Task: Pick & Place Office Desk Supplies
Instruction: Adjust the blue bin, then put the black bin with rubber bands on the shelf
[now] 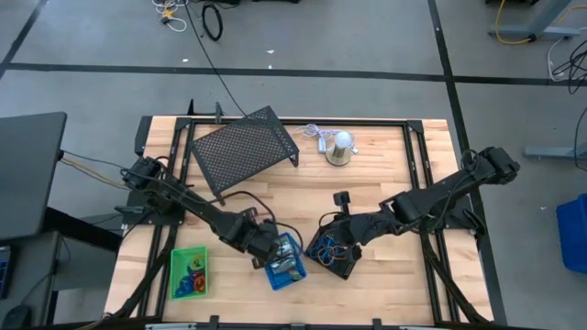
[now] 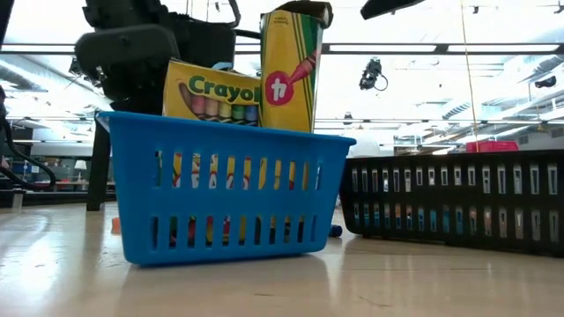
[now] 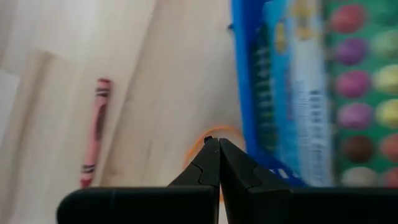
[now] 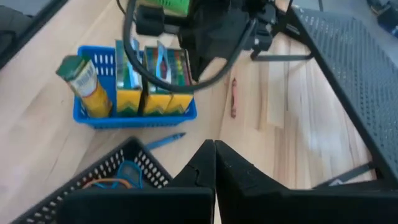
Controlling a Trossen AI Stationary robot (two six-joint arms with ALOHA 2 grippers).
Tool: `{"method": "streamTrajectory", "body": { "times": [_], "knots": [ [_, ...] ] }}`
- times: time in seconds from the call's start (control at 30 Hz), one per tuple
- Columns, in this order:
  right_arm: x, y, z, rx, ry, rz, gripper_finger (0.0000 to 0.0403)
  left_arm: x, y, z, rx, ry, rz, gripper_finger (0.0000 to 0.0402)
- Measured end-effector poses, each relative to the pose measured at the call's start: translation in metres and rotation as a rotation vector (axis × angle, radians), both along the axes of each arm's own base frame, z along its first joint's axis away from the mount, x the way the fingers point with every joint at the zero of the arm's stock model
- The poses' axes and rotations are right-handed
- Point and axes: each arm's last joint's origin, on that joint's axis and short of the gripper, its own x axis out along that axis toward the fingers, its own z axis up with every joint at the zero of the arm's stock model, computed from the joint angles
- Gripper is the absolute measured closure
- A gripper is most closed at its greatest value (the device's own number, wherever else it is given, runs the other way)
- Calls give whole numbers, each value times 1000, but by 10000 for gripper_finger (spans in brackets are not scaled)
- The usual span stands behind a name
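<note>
A blue tray [image 1: 286,263] stands on the table near its front edge, holding yellow-green crayon boxes [image 2: 211,92], one of them upright [image 2: 289,66]. My left gripper [image 3: 217,144] is shut just left of the tray, its tips over an orange elastic loop [image 3: 231,130] on the wood. My right gripper [image 4: 214,149] is shut and hangs above the black mesh tray [image 4: 118,171], which holds orange and blue loops [image 4: 121,177]. A green tray [image 1: 188,272] with small things sits at the front left. My left gripper points steeply down with its shut fingertips [image 3: 208,155] in front of the orange loop's arc [image 3: 193,146]. The fingers are above the wood, so they do not touch or pinch the loop.
A red crayon [image 3: 94,134] lies on the wood left of the blue tray, and a blue crayon [image 4: 165,142] lies between the two trays. The large black mesh rack [image 1: 246,147] and a silver dome with a white cord [image 1: 341,147] stand at the back.
</note>
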Motion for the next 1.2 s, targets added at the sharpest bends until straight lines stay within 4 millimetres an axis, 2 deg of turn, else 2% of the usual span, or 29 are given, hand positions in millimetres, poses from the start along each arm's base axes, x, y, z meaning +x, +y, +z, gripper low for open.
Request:
{"method": "streamTrajectory", "body": {
  "times": [0.47,0.7,0.8,0.97,1.07,1.2],
  "knots": [
    [-1,-1,-1,-6,15,-1,403,16,-12,6,-158,-118,-167,401],
    [2,-5,-2,63,46,54,403,26,-19,13,-229,-230,-258,401],
    [4,-9,-2,95,61,76,403,26,-17,14,-137,-262,-215,401],
    [10,-21,-3,132,80,108,402,13,-15,28,128,-323,-110,401],
    [23,-34,-8,187,76,142,398,1,-25,43,261,-388,-133,401],
    [52,-51,-24,301,38,260,397,-19,-44,65,363,-482,-191,401]
  ]
}}
